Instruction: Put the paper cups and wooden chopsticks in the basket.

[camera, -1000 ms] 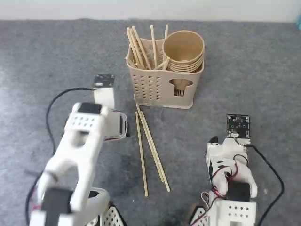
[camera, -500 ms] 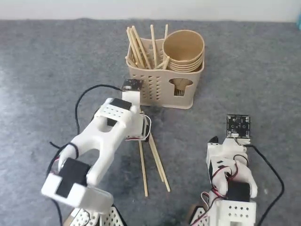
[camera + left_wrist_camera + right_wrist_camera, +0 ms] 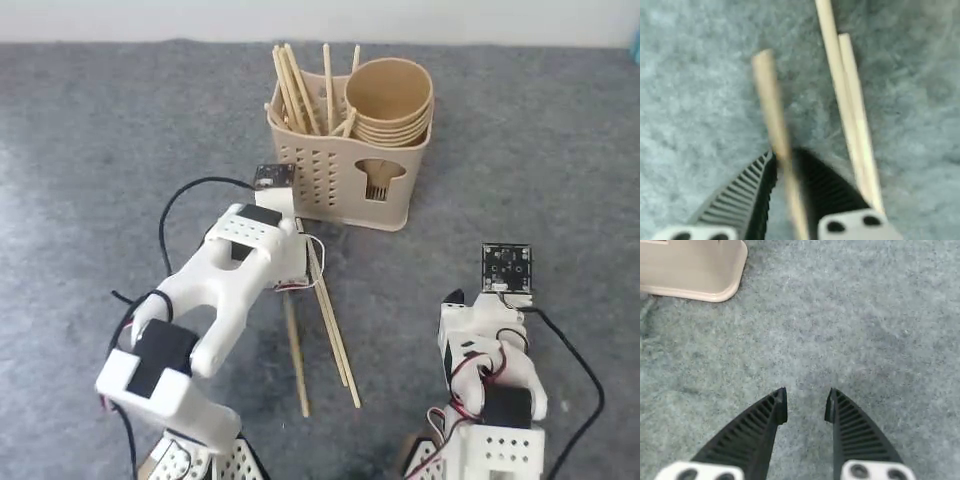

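Note:
A beige basket (image 3: 340, 185) stands at the back of the grey carpet. It holds a stack of paper cups (image 3: 390, 95) on its right side and several upright wooden chopsticks (image 3: 295, 85) on its left. My left arm (image 3: 245, 260) hangs over the loose chopsticks in front of the basket. My left gripper (image 3: 785, 155) is shut on one chopstick (image 3: 772, 100) (image 3: 296, 360), whose near end sticks out below the arm. Two more chopsticks (image 3: 335, 330) lie side by side on the carpet (image 3: 850, 100). My right gripper (image 3: 806, 402) is open over bare carpet.
The right arm (image 3: 490, 340) sits folded at the front right, with a corner of the basket (image 3: 690, 270) some way ahead of it. A black cable (image 3: 185, 200) loops left of the left arm. Carpet surrounds everything.
The left arm swung right from open carpet to above the loose chopsticks and closed on one, shifting it slightly. The right arm kept still.

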`<state>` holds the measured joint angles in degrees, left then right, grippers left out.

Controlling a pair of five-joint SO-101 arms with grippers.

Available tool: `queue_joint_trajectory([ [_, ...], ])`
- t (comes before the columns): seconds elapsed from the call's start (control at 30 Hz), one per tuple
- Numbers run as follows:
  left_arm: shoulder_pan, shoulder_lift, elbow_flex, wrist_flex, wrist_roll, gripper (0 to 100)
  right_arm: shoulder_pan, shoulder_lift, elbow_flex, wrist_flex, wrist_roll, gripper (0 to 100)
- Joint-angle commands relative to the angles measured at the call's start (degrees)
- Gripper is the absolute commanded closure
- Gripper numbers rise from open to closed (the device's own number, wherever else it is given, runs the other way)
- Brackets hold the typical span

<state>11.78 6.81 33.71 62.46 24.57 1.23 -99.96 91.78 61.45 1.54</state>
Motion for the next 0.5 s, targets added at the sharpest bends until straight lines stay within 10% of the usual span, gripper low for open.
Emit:
queue_joint_trajectory([
  [0.0,-0.53,0.09,-1.19,1.76,-2.2,99,0.57,0.31,-0.26,-0.4,0.79,86.3],
  [0.47,-0.44,-16.44,1.54,6.51,-2.81,99,0.57,0.31,-0.26,-0.4,0.88,86.3],
])
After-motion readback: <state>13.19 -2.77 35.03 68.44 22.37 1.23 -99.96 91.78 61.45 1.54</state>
